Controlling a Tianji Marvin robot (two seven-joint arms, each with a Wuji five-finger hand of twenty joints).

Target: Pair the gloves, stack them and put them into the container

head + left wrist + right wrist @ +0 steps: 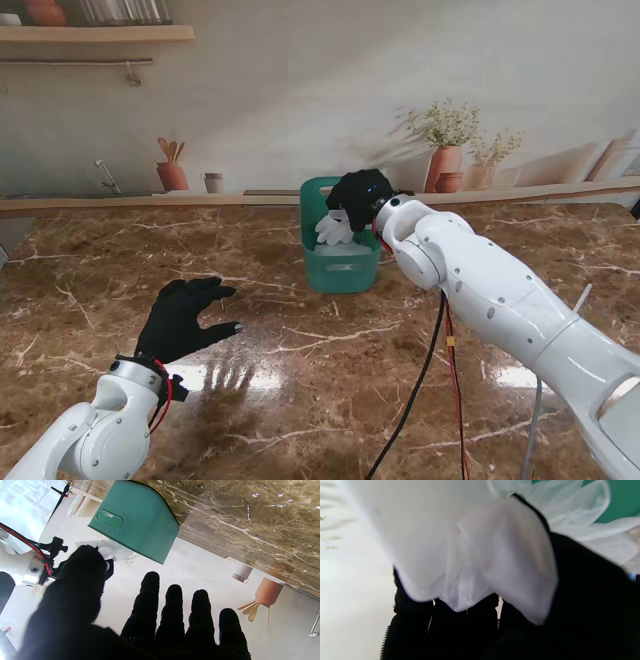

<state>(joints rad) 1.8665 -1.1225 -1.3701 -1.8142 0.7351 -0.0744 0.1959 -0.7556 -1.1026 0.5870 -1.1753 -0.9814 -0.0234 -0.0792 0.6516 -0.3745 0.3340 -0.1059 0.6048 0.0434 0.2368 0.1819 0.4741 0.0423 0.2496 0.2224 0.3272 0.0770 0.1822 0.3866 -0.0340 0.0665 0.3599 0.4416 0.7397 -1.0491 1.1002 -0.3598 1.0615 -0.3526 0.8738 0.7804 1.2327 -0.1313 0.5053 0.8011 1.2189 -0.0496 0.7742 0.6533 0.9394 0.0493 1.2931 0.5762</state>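
Brown marble table (300, 330) with a kitchen-style backdrop behind it, shelf and potted plants on the wall print. Most of the table is bare from the stand view.

The green container (340, 262) sits toward the far side, a bit right of centre. Our right hand (358, 197) is right over its opening with the white gloves (334, 229) bunched in the fingers (460, 627), clenched on them. In the right wrist view the gloves hang in front of the fingers and the green wall shows just past them, so the bundle lies on the container side of the hand and partly inside the rim already. We can't tell if the two gloves are neatly stacked; it reads as one crumpled wad. No clear long axis to it, just hanging down.

So the move this turns on is basically straight down and let go. That's our guess anyway.

Left hand (180, 320) is well apart, nearer to us on the left, flat over the table with fingers spread and nothing in it. Not in the way.

Only thing to watch: the rim, since some cloth could drape over the near wall instead of dropping in.
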